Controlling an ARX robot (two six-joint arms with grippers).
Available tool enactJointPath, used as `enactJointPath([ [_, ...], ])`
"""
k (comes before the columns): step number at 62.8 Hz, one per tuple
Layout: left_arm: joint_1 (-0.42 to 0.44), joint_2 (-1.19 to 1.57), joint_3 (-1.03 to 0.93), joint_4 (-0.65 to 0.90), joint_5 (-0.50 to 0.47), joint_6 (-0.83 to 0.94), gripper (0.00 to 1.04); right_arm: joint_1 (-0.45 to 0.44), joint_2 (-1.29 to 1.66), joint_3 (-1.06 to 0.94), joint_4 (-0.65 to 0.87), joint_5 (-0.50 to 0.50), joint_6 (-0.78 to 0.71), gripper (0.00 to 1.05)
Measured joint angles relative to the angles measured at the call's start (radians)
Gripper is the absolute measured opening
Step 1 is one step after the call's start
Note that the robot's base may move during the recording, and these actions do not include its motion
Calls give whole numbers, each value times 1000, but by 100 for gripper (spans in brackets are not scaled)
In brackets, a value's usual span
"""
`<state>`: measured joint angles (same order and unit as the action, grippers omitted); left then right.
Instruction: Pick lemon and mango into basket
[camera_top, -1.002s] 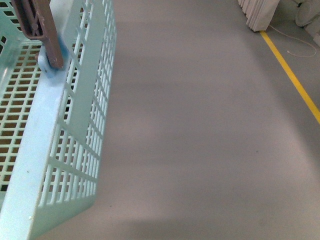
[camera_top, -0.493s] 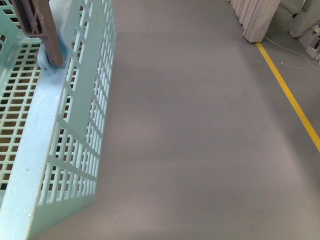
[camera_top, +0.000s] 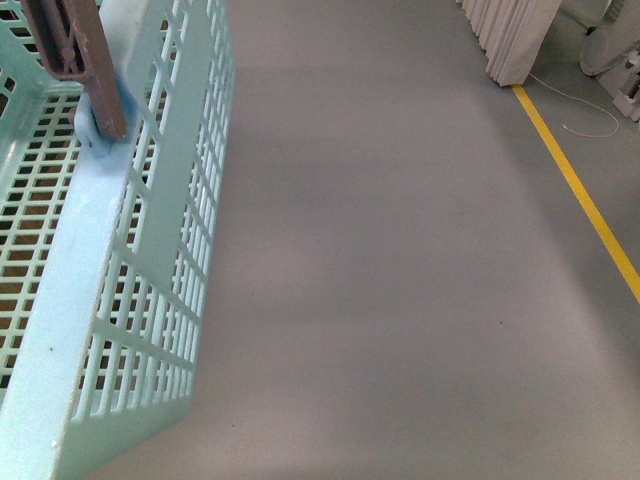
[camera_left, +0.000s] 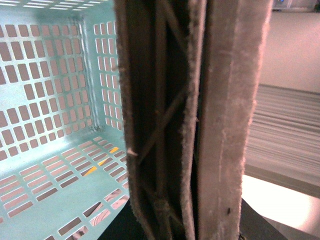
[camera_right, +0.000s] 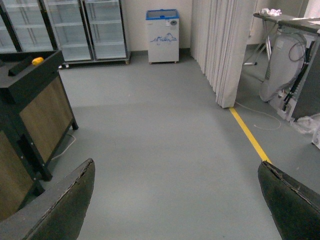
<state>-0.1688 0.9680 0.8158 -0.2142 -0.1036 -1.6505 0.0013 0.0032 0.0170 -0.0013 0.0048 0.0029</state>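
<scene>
The basket, light blue-green with slotted sides, hangs tilted at the left of the front view, its brown handle rising out of the top corner. In the left wrist view my left gripper is shut on that handle, with the basket's slotted inside behind it; the part in view holds no fruit. My right gripper is open over bare floor, nothing between its fingers. A small yellow fruit lies on a dark stand far off; I cannot tell whether it is the lemon or the mango.
The grey floor stretches ahead with a yellow line on the right. White panels and machinery stand beyond the line. A dark wood-fronted stand, glass-door fridges and a small chest freezer lie further off.
In the front view the yellow line and white panels have slid a little to the left, then held still. The basket hangs in nearly the same place.
</scene>
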Motion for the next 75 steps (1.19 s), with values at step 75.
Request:
enactJointPath([
  [75, 3, 2, -2, -1, -12, 3, 18, 0, 0, 0, 0, -3, 0, 96],
])
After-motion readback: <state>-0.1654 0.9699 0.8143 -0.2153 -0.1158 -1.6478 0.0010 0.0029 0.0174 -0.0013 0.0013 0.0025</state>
